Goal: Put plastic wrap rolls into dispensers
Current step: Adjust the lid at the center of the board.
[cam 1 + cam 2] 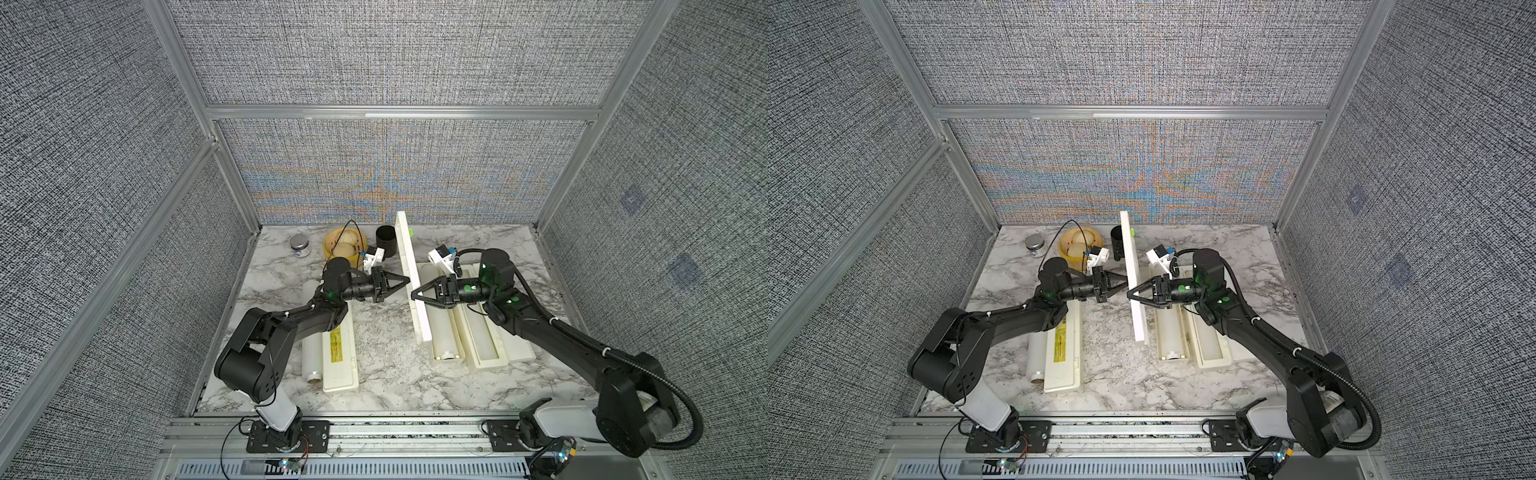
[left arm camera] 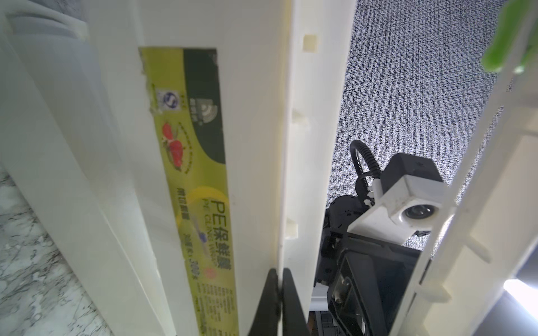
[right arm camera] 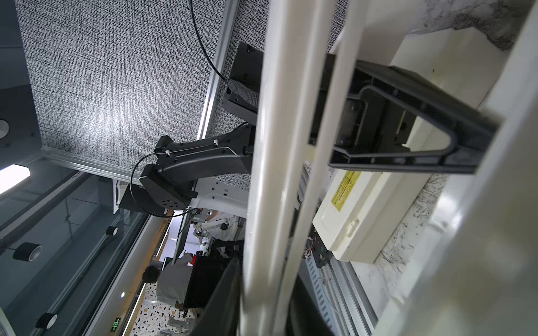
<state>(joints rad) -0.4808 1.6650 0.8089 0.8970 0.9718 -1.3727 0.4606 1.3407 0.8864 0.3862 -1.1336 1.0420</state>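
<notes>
The middle dispenser (image 1: 446,353) has its lid (image 1: 409,266) raised on edge, and a plastic wrap roll (image 1: 442,328) lies in its trough. My right gripper (image 1: 415,293) reaches across that trough and is closing on the lid's rim (image 3: 279,145), one finger on each side. From the other side my left gripper (image 1: 406,282) is shut on the lid's thin edge. Its tips (image 2: 280,273) pinch the edge beside the labelled outer face (image 2: 256,145). A closed dispenser (image 1: 340,361) lies at the left with a loose roll (image 1: 312,353) beside it. An open dispenser (image 1: 484,336) lies at the right.
A yellow steamer basket (image 1: 345,245), a black cup (image 1: 386,240) and a small jar (image 1: 299,245) stand at the back of the marble table. The left arm (image 1: 291,324) stretches over the closed dispenser and the loose roll. Fabric walls enclose three sides.
</notes>
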